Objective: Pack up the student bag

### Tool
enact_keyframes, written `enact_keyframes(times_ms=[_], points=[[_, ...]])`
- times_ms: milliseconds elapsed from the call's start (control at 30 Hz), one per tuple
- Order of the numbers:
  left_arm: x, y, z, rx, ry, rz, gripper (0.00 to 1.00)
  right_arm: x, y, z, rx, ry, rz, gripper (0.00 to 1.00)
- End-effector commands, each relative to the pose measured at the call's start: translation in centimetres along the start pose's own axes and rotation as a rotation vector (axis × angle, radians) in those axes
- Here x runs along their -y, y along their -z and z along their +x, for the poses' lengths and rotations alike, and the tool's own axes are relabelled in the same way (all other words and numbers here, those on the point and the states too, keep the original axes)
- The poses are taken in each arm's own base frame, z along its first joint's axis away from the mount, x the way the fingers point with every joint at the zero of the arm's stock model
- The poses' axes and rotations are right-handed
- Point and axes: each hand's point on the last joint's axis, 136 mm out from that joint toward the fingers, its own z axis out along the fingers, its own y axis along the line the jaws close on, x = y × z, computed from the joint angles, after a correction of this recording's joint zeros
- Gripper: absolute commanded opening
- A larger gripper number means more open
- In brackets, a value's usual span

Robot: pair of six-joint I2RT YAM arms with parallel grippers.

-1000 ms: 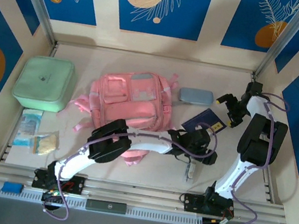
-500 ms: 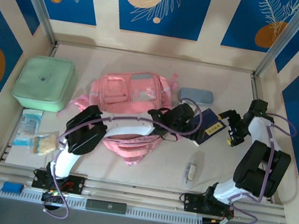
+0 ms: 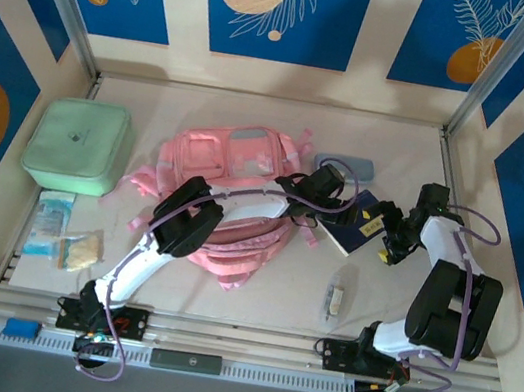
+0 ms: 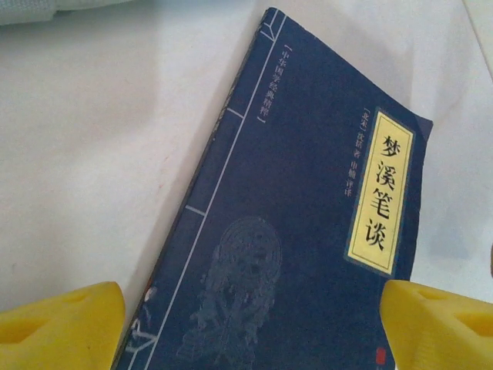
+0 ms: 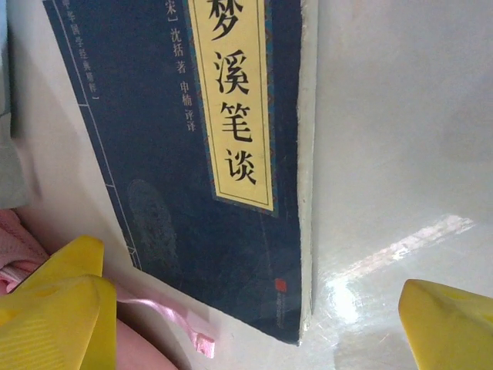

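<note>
Left gripper: wide open, low over blue book, holding nothing. Right gripper: wide open too, at other side of same book, holding nothing. Pink bag: flat on table, near middle, just beside book, partly under left arm.

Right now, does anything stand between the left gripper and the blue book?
Nothing visible does. The open left gripper hangs over the book, and its cover lies bare between the yellow fingers.
</note>
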Motion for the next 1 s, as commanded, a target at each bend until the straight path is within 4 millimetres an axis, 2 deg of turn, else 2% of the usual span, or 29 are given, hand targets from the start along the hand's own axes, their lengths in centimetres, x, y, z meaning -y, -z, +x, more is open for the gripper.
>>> enact_keyframes(times_ms=[0, 133, 267, 400, 500, 633, 767, 833, 967], points=[[0.3, -0.5, 1.2, -0.06, -0.018, 0.012, 0.84, 0.2, -0.8, 0.0, -0.009, -0.018, 0.001, 1.0], [1.5, -0.3, 3.3, -0.108, 0.061, 0.07, 0.79, -0.6, -0.8, -1.1, -0.017, -0.01, -0.032, 1.0], [4.7, 1.0, 5.2, -0.109, 0.042, 0.118, 0.75, -0.5, -0.5, -2.9, 0.003, -0.028, -0.048, 0.99], [6.7, 2.3, 5.5, -0.085, 0.051, 0.142, 0.73, -0.3, 0.0, -3.6, -0.005, -0.041, -0.067, 0.97], [5.9, 3.6, 4.3, 0.008, 0.074, 0.112, 0.69, 0.3, 0.1, -3.4, -0.018, -0.037, -0.069, 0.94], [2.7, 4.2, 2.7, 0.086, 0.081, -0.01, 0.67, 0.5, -0.7, -2.5, -0.063, -0.034, -0.081, 0.9], [-0.2, 2.8, 2.2, 0.079, 0.117, -0.057, 0.64, 0.6, -1.4, -1.5, -0.086, -0.03, -0.081, 0.89], [-0.4, 2.0, 2.2, 0.078, 0.118, -0.041, 0.57, 0.7, -1.8, -1.2, -0.094, -0.025, -0.066, 0.88], [-0.3, 0.6, 2.7, 0.031, 0.106, -0.028, 0.53, 1.0, -2.5, -0.9, -0.101, -0.038, -0.051, 0.88]])
